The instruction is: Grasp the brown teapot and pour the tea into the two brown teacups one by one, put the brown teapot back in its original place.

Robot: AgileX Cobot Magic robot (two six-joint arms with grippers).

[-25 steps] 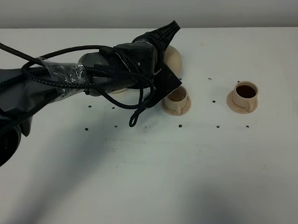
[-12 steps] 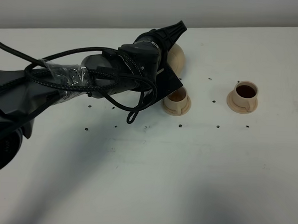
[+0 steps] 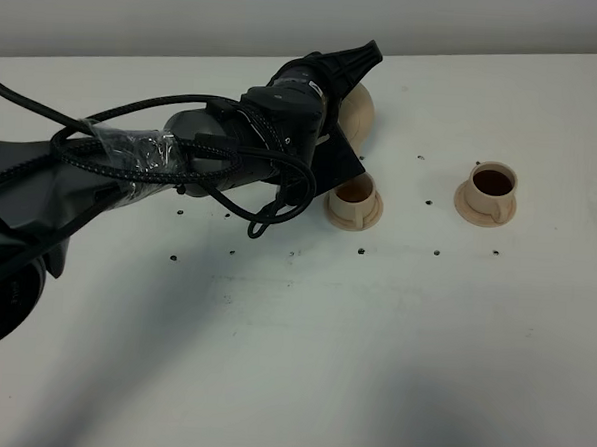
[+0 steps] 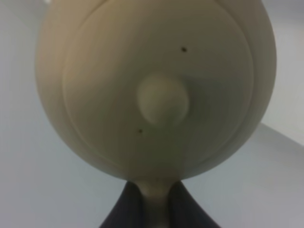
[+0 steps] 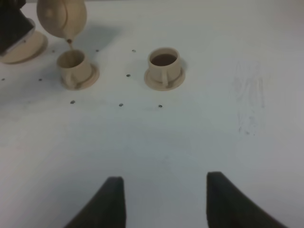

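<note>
Left claw [image 4: 153, 202] clamping handle of pale tan round-bellied teapot [image 5: 61, 16], spout hanging just above tan cylindrical cup [image 5: 72, 64]; right claw [image 5: 164, 183] fingers standing apart.

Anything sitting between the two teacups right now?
No object: only bare table with one small dark dot lies between the teacup under the teapot and the other teacup. Exterior high and right wrist views both show it.

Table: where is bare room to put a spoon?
Free: the table front, before the full cup and the left cup; also right of the full cup. Crowded: behind the left cup, where the left gripper holds the teapot.
</note>
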